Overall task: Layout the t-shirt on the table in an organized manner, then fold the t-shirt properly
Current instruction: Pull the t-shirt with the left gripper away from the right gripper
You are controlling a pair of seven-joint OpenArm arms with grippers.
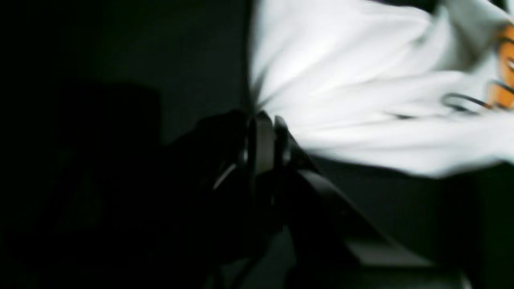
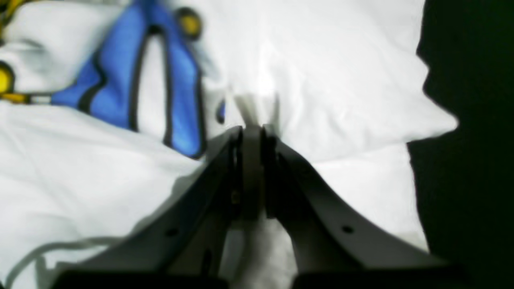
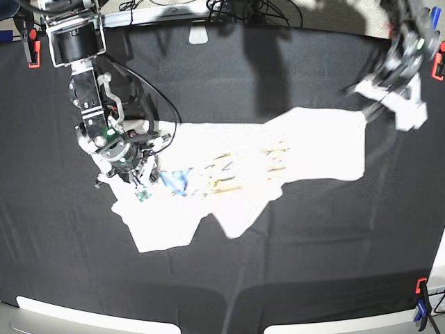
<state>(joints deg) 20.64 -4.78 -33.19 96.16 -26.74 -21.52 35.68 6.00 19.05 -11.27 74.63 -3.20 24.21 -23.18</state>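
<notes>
The white t-shirt [image 3: 292,156] lies stretched across the black table [image 3: 243,278] with its blue, yellow and orange print facing up. My right gripper [image 3: 141,186] is shut on the shirt's left end; in the right wrist view the jaws [image 2: 252,130] pinch a fold of white cloth beside the blue print [image 2: 120,80]. My left gripper [image 3: 370,99], blurred, is at the shirt's far right corner. In the left wrist view it [image 1: 263,120] is shut on the edge of the white cloth [image 1: 361,80], which fans out taut from it.
Orange clamps sit at the table's far left [image 3: 31,49] and far right [image 3: 438,62] edges. A blue and orange clamp [image 3: 419,306] is at the near right corner. Cables [image 3: 243,10] lie beyond the far edge.
</notes>
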